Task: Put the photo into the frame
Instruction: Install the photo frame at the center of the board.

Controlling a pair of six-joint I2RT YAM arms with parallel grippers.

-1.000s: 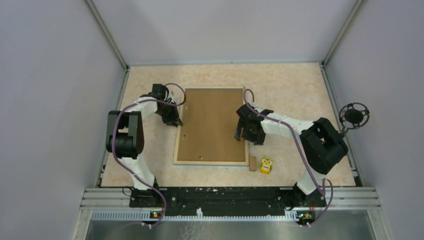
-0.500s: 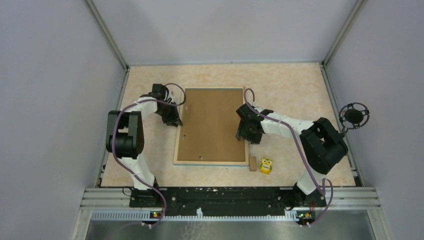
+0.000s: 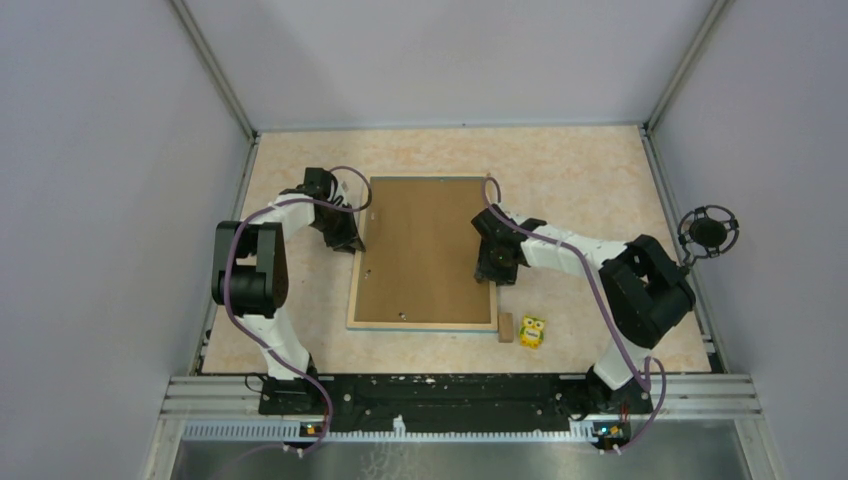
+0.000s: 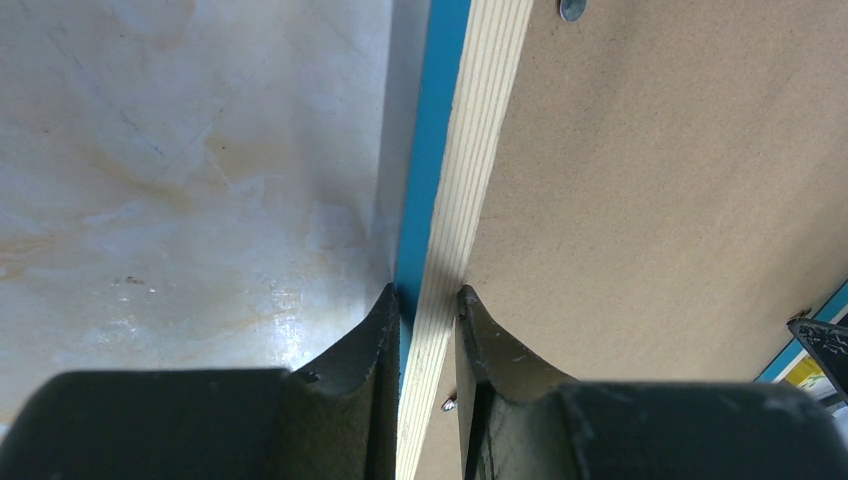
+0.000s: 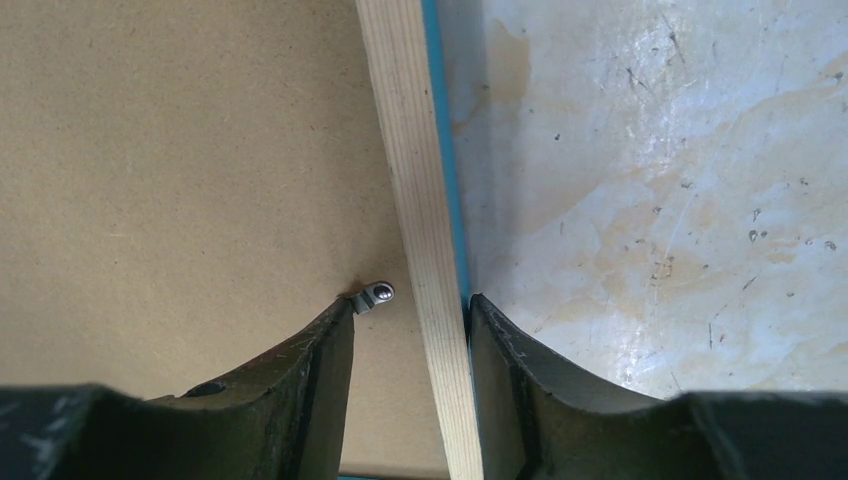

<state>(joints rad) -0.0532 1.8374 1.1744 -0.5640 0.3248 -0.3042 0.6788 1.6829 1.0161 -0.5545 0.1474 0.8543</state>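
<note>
The frame lies face down in the middle of the table, light wood rails with blue outer edges around a brown backing board. My left gripper is shut on the frame's left rail, one finger on the blue edge and the other on the board side. My right gripper straddles the right rail. Its outer finger touches the blue edge, while its inner finger stands a gap away from the wood, next to a small metal tab. The photo is hidden from view.
A small wooden block and a yellow toy figure sit just off the frame's near right corner. Grey walls enclose the table on three sides. A black round fixture hangs at the right wall.
My right gripper's jaws have narrowed around the frame's right rail, and it has shifted slightly onto it. The left gripper and the frame have not moved.
</note>
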